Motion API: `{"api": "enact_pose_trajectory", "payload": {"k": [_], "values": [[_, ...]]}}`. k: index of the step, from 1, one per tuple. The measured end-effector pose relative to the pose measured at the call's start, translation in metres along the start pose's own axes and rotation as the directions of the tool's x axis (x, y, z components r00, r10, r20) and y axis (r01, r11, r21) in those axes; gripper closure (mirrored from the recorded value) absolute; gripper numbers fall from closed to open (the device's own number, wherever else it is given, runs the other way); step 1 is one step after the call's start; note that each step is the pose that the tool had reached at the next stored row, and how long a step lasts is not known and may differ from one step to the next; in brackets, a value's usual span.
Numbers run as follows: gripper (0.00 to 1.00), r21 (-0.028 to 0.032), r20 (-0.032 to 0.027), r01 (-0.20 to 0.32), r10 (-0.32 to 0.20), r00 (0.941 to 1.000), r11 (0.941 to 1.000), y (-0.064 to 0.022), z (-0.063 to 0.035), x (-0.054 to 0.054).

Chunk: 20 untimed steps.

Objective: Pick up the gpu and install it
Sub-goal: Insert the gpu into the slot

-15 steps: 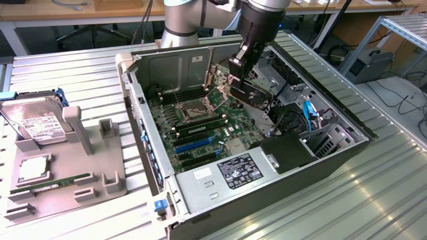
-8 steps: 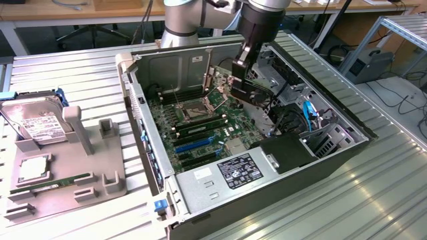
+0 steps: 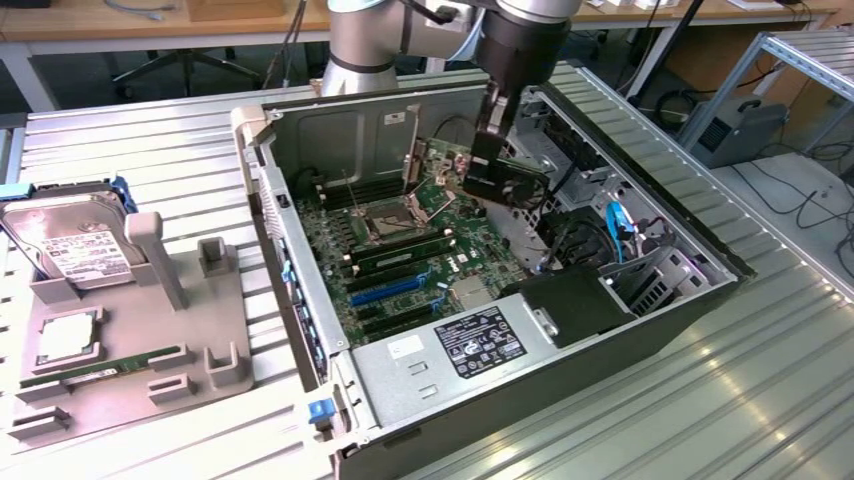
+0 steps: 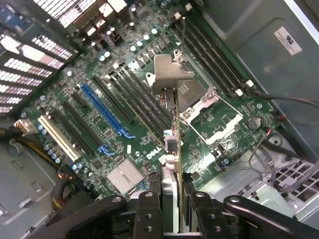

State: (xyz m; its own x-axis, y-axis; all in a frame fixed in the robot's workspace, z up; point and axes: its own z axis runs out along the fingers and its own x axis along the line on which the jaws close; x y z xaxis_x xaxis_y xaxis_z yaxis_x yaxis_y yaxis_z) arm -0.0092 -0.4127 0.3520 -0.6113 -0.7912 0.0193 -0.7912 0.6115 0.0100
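Upper centre of the exterior view, the end effector [image 3: 490, 150] is hanging over the open case [image 3: 641, 330] and gripping the gpu [image 3: 514, 185], its fingers closed on the card's upper part. The gpu is hovering clear of the motherboard [image 3: 461, 250], just toward the exterior view's right of the CPU socket [image 3: 400, 215]. The case is lying on its side on the ribbed metal surface [image 3: 747, 400]. At the exterior view's left, a grey fixture [image 3: 134, 390] is carrying a hard drive [image 3: 74, 245] and a green memory stick [image 3: 100, 368], well apart from the case.

Seen from the wrist, the end effector [image 4: 175, 199] is clamping the gpu [image 4: 177, 144] edge-on between two black fingers [image 4: 149, 211], one pressing on each face. The card's silvery bracket [image 4: 172, 74] is sitting at its far end, overlapping the socket [image 4: 204, 107] behind it. The gpu is hanging above the board [image 4: 149, 94], apart from the slots. A blue slot [image 4: 104, 109] is running beside black ones, and a finned heatsink [image 4: 124, 174] is sitting near the fingers.
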Motion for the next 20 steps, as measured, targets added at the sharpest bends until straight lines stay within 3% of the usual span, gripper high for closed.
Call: {"api": "enact_pose_trajectory", "payload": {"k": [3, 7, 8, 12, 15, 20], "values": [[0.73, 0.0013, -0.0008, 0.07, -0.07, 0.9976, 0.9976, 0.0, 0.0002, 0.0], [0.73, 0.003, -0.0019, 0.162, -0.162, 0.9868, 0.9868, 0.0, 0.0005, 0.0], [0.73, 0.0037, -0.0024, 0.201, -0.201, 0.9797, 0.9796, 0.0, 0.0006, 0.0], [0.73, 0.0048, -0.0034, 0.272, -0.272, 0.9624, 0.9624, 0.0001, 0.0007, 0.0001], [0.73, 0.0057, -0.0043, 0.324, -0.324, 0.9461, 0.9461, 0.0001, 0.0009, 0.0001], [0.73, 0.0072, -0.0061, 0.421, -0.421, 0.9071, 0.9071, 0.0001, 0.0014, 0.0001]]}}
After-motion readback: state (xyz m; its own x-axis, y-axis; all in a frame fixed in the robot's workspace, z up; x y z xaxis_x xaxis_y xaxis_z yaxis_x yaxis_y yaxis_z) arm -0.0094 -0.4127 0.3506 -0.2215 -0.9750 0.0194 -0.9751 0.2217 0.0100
